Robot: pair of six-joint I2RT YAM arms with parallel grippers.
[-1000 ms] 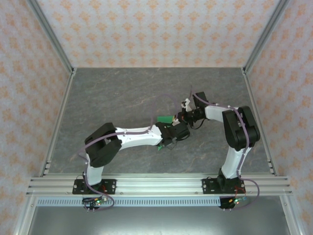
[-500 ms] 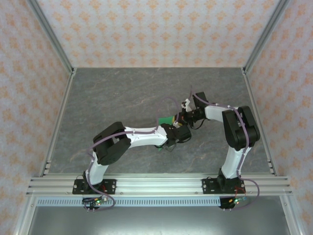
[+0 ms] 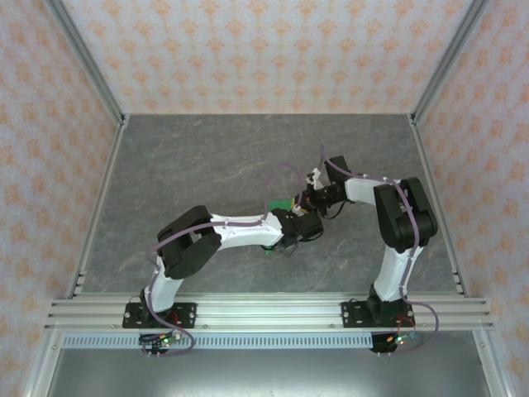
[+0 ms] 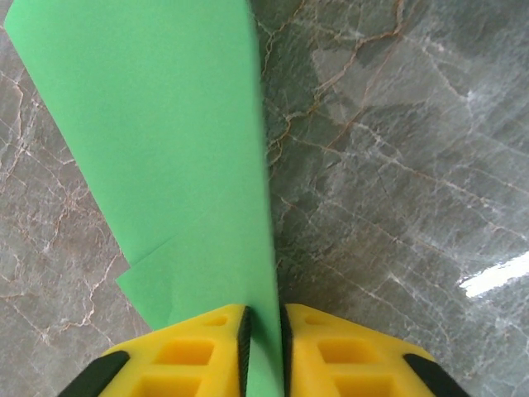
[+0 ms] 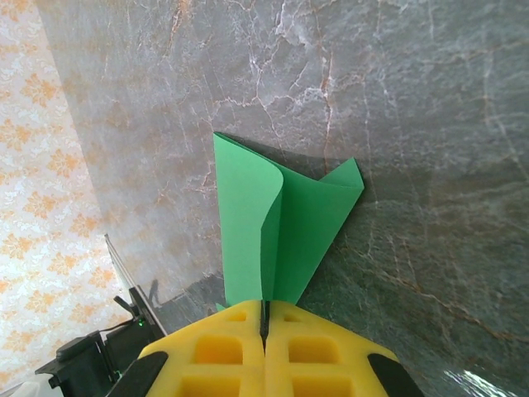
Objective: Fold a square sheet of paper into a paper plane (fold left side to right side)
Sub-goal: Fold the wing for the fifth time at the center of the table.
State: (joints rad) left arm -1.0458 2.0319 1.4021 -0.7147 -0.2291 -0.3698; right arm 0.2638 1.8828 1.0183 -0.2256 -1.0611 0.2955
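- The green sheet of paper is at the middle of the grey bench, where the two arms meet. In the top view the arms cover most of it.
- The left pincer is closing on the sheet. Its yellow fingers stand close on both sides of a narrow strip of paper.
- From this pincer the paper spreads out as a long flat piece, and a second layer shows at its left edge.
- The right pincer is pressed together on the sheet. From it the paper opens in two folded flaps with pointed corners, above the bench.
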